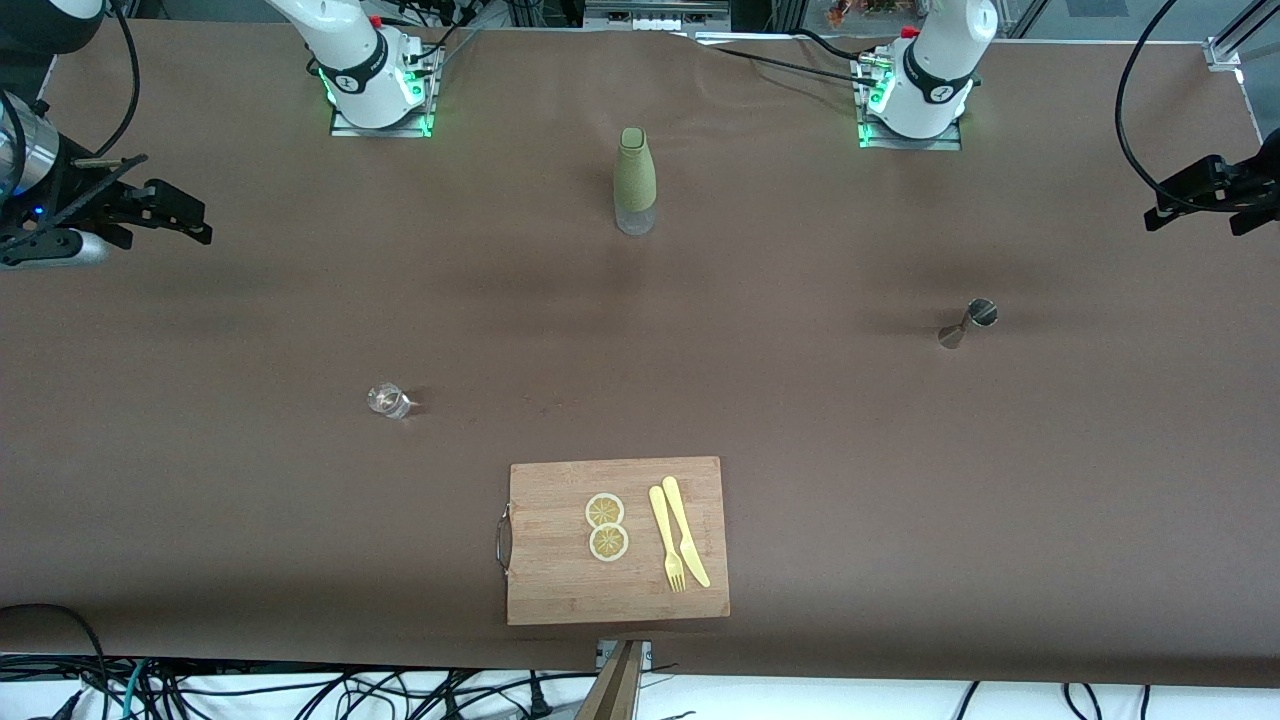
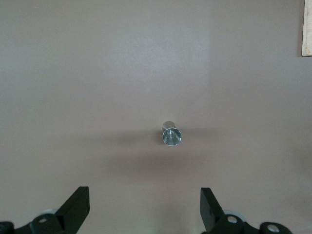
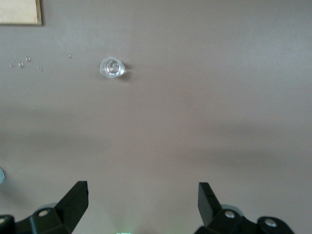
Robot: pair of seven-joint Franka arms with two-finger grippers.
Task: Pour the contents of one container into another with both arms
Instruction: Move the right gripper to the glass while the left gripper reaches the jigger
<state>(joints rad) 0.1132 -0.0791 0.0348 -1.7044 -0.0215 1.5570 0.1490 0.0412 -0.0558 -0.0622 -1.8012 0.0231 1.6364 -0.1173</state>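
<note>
A small clear glass (image 1: 388,400) stands on the brown table toward the right arm's end; the right wrist view shows the glass (image 3: 112,68) from above. A metal jigger (image 1: 968,322) stands toward the left arm's end, and the left wrist view looks down into the jigger (image 2: 171,134). A bottle with a green sleeve (image 1: 634,180) stands between the two arm bases. My right gripper (image 1: 200,228) hangs open and empty over the table's edge at its end, its open jaws (image 3: 143,207) holding nothing. My left gripper (image 1: 1155,216) hangs open over the other end, also empty (image 2: 145,209).
A wooden cutting board (image 1: 560,580) lies near the front camera, nearer than the glass. It carries two lemon slices (image 1: 606,526), a yellow fork (image 1: 667,540) and a yellow knife (image 1: 686,530). Small water drops (image 3: 24,63) lie on the table beside the glass.
</note>
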